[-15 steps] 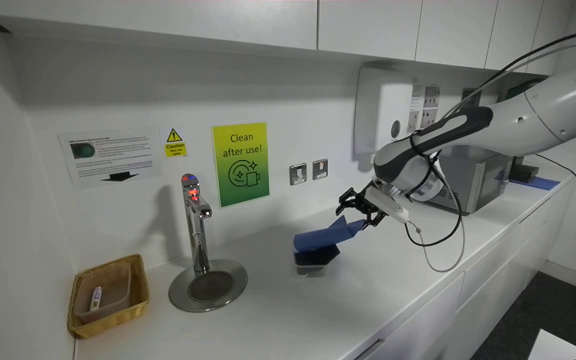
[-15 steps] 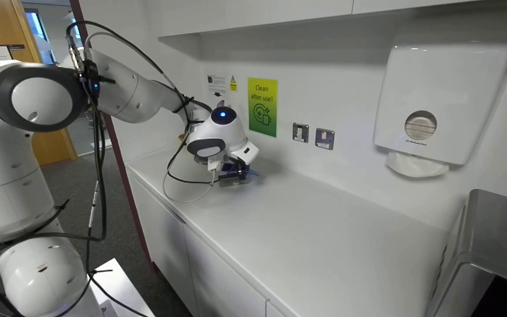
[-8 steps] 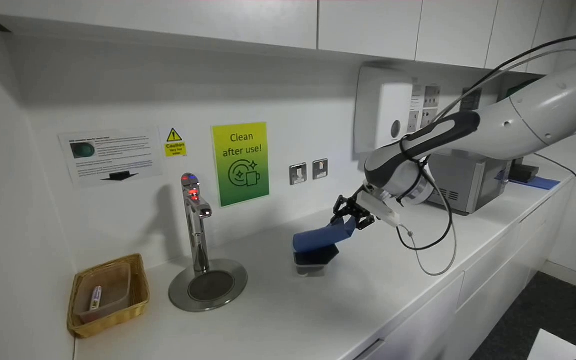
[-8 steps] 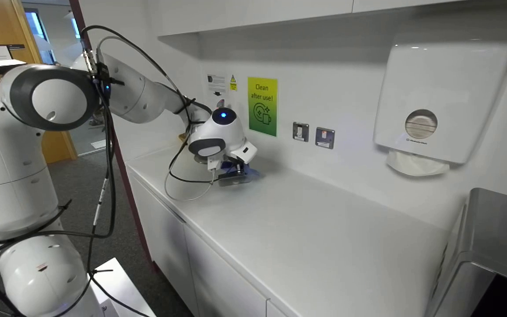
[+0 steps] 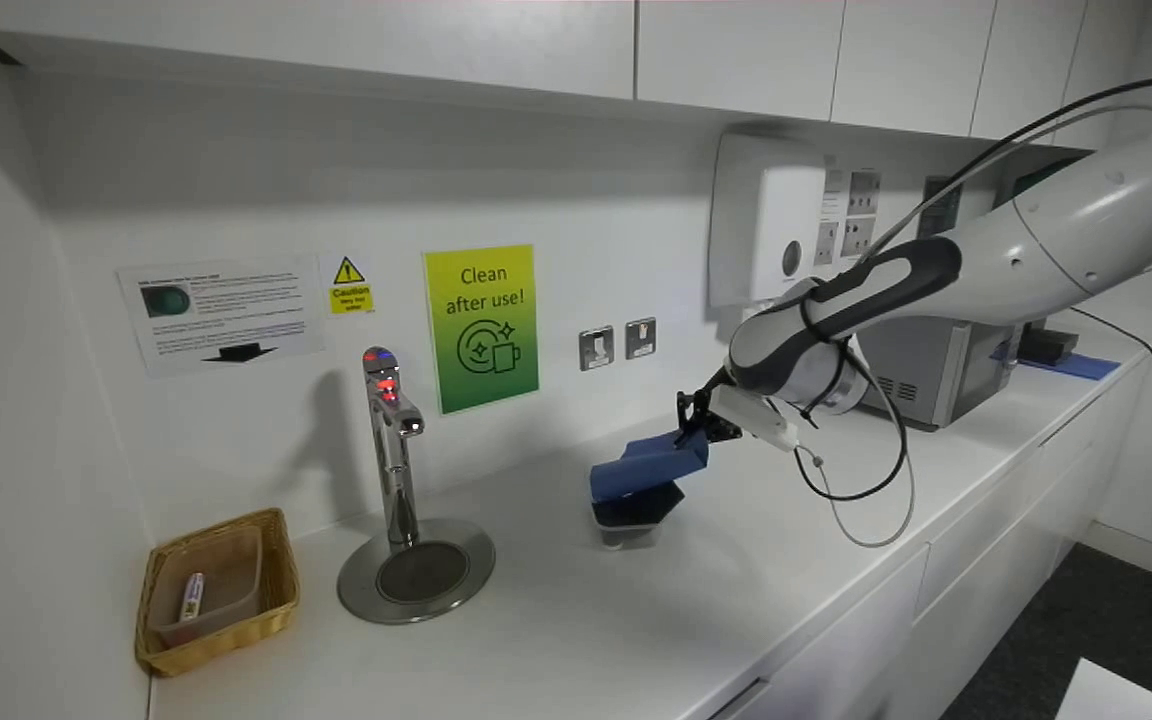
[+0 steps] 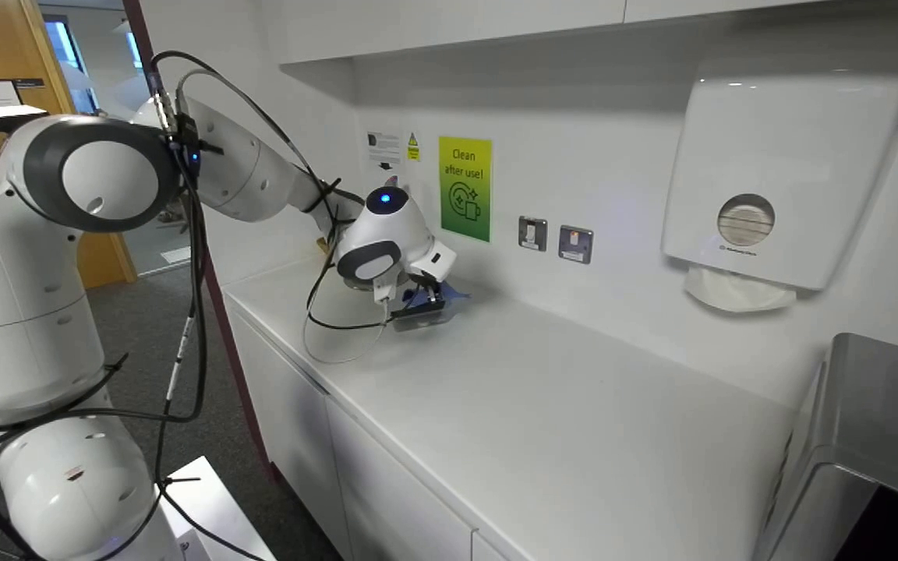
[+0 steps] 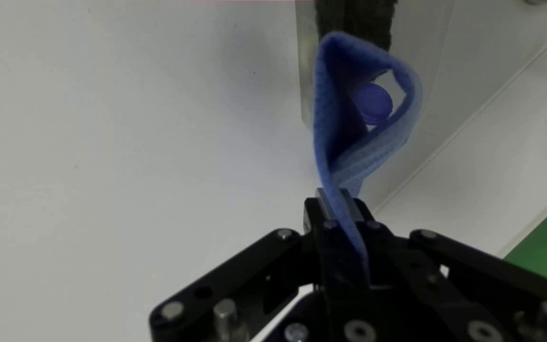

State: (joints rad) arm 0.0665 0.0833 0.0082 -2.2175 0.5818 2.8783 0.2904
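The jaws over there have a dimpled blue cloth pinched between them, its loop curling above a clear plastic tub on the smooth white desk.

- From here the blue cloth covers part of the dark item in the clear tub, and I can't tell what that is.
- In the wrist view the cloth hides part of a violet-blue disc and a strip of the claw.
- The white notice has print too small for me to read.
- In an exterior view the edge cuts off the microwave.
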